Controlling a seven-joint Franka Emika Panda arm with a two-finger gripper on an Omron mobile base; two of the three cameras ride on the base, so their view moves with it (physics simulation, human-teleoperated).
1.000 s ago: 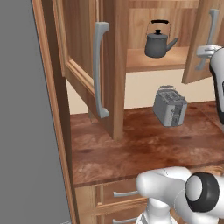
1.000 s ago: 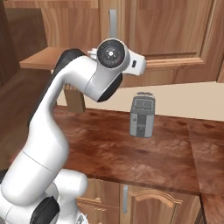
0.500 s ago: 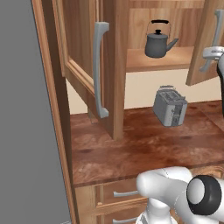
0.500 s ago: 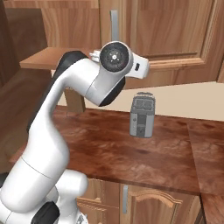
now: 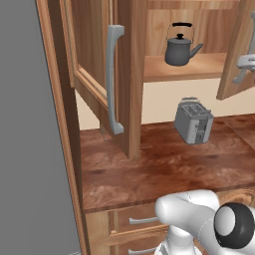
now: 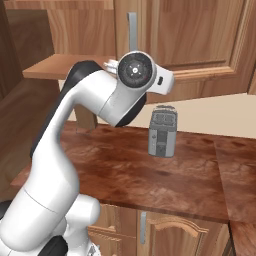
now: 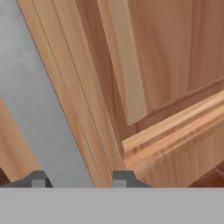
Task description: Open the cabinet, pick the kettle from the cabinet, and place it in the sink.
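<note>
The brown wood cabinet (image 5: 149, 30) stands with both doors swung out. On its shelf (image 5: 184, 71) sits the dark grey kettle (image 5: 180, 47), upright, spout to the right. My gripper (image 5: 244, 64) is at the right door (image 5: 234, 45), level with the shelf and right of the kettle. In the hand view my gripper (image 7: 81, 179) has one fingertip on each side of that door's grey bar handle (image 7: 39, 109) and is open around it. From the right base, the same handle (image 6: 132, 25) rises above my wrist, which hides the fingers. The sink is out of view.
The left door (image 5: 89, 60) juts out towards me over the counter, with its long grey handle (image 5: 114, 79). A silver toaster (image 5: 193, 122) stands on the reddish-brown countertop (image 5: 149, 169) below the shelf. Base drawers (image 5: 139, 221) lie under the counter edge. A grey wall borders the left.
The gripper has moved a little to the right with the right door's handle, swinging that door slightly wider. The kettle and toaster have stayed put.
</note>
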